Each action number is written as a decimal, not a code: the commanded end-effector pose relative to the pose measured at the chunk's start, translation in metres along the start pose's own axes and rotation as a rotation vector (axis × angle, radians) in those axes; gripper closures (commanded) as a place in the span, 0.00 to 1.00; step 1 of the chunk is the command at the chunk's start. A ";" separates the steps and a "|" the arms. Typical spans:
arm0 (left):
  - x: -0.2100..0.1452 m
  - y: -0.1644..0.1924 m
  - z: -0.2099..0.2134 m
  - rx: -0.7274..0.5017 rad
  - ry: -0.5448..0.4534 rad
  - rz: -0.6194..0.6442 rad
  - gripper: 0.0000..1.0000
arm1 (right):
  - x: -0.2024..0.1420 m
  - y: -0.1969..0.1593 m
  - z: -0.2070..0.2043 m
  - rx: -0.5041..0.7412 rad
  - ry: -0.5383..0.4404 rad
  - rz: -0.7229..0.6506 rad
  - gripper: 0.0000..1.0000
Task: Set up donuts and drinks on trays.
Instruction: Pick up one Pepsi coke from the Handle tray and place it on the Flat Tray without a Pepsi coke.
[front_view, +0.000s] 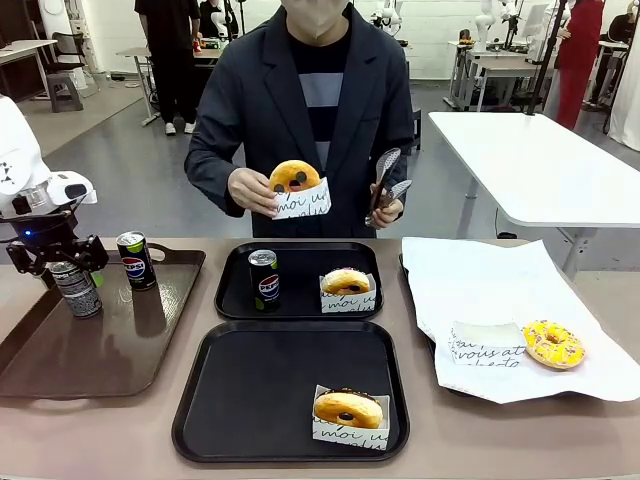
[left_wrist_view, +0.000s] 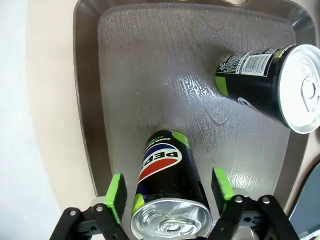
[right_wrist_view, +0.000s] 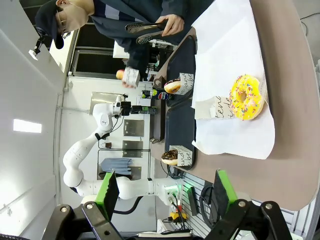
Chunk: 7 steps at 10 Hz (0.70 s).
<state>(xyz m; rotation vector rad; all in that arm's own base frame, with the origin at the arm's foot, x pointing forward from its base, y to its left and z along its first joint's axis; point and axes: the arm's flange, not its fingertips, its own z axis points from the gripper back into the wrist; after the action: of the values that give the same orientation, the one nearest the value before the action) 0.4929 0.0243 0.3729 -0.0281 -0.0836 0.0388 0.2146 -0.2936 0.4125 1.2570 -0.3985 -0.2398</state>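
Left gripper (left_wrist_view: 170, 189) straddles upright Pepsi can (left_wrist_view: 167, 170) near left edge of brown handled tray (left_wrist_view: 150, 75). Green pads spread either side, not yet touching, lined up for side grip. Can's long axis vertical, silver top toward wrist. Likely bound for near black tray (front_view: 250, 370), which holds only sleeved donut (front_view: 348, 408) at front-right corner. Right gripper (right_wrist_view: 165, 192) spread, empty.

The left arm (front_view: 14, 150) has smooth, rounded white shells and a small blue light (front_view: 27, 235). The left jaws are black linkages with silver screws (left_wrist_view: 235, 199) and bright green pads (left_wrist_view: 116, 194); the right jaws look identical.
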 end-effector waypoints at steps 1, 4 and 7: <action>0.000 -0.003 0.005 -0.024 -0.023 0.007 1.00 | 0.001 0.000 0.001 0.018 -0.007 0.021 0.00; 0.000 -0.003 0.011 -0.036 -0.033 0.011 1.00 | 0.001 0.000 0.001 0.018 -0.007 0.021 0.00; 0.000 -0.004 0.021 -0.023 -0.018 0.010 0.97 | 0.001 0.000 0.001 0.018 -0.007 0.021 0.00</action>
<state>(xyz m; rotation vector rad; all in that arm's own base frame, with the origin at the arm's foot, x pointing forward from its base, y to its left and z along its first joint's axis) 0.4933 0.0239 0.3821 -0.0407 -0.1002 0.0487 0.2146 -0.2936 0.4125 1.2570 -0.3985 -0.2398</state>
